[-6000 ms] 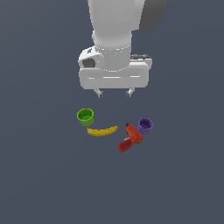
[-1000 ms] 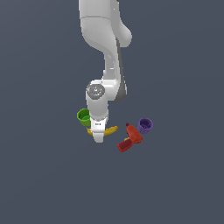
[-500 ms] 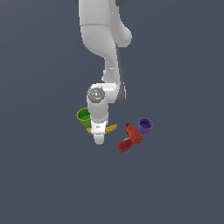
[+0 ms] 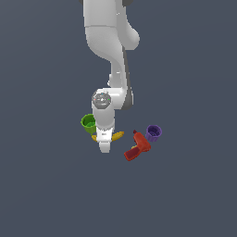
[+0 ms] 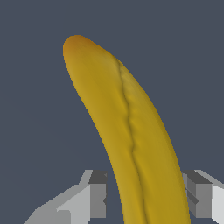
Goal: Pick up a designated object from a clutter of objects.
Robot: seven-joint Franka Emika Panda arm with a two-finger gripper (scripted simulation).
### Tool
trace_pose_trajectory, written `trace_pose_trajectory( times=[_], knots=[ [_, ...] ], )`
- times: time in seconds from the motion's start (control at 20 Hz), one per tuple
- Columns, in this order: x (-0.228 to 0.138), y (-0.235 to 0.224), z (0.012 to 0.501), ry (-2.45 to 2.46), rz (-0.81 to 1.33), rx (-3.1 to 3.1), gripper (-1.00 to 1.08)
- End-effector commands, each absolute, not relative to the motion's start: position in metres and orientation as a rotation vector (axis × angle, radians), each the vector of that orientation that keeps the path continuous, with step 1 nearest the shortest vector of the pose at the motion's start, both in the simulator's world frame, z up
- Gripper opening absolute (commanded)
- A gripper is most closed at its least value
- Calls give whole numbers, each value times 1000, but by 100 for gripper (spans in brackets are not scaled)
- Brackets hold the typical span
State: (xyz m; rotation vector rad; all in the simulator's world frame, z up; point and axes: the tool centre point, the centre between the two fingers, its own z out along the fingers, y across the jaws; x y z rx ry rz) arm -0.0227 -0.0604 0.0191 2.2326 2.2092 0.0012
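The yellow banana [image 4: 118, 135] lies on the dark floor, mostly hidden behind my hand in the exterior view. It fills the wrist view [image 5: 127, 131], with its darker tip pointing away. My gripper [image 4: 105, 148] is down over the banana's middle and open. In the wrist view the gripper [image 5: 146, 194] straddles the banana, one grey finger [image 5: 98, 192] on each side. A narrow gap shows beside that finger; the other finger sits at the banana's edge. The green cup [image 4: 88, 122], purple cup [image 4: 153, 133] and red drill-shaped toy [image 4: 137, 147] make up the clutter.
The green cup stands close behind my hand on the exterior view's left. The red drill-shaped toy and purple cup lie a short way to the exterior view's right. The floor around is plain dark grey.
Over the last second my gripper has stayed in about the same place over the banana. Six seconds ago the arm was high above the group. The objects have not moved.
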Motion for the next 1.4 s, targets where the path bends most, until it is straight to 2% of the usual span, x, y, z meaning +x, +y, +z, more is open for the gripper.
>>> trace_pose_trajectory(
  times=[0.0, 0.3, 0.6, 1.35],
  knots=[
    [-23, -61, 19, 2209, 1, 2233, -100],
    [-19, -64, 33, 2210, 1, 2232, -100],
    [-9, -73, 67, 2211, 1, 2232, -100],
    [33, -110, 211, 2219, 8, 2231, -100]
  ],
)
